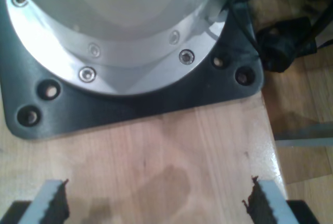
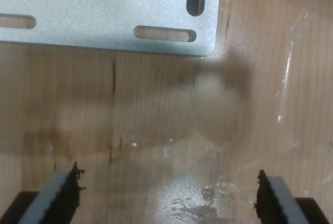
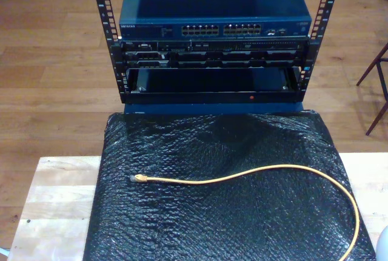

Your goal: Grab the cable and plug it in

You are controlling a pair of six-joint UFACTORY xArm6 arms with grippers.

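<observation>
Crinkled black wrap covers the wooden surface, where the thin yellow cable curves; both hands are spread wide.

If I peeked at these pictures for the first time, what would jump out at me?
The yellow-orange cable curling across the black bubble wrap on the wooden table, its plug end toward the exterior view's left. Behind it stands a rack with a blue network switch full of ports. My first gripper and my second gripper both hang open above bare wood.
</observation>
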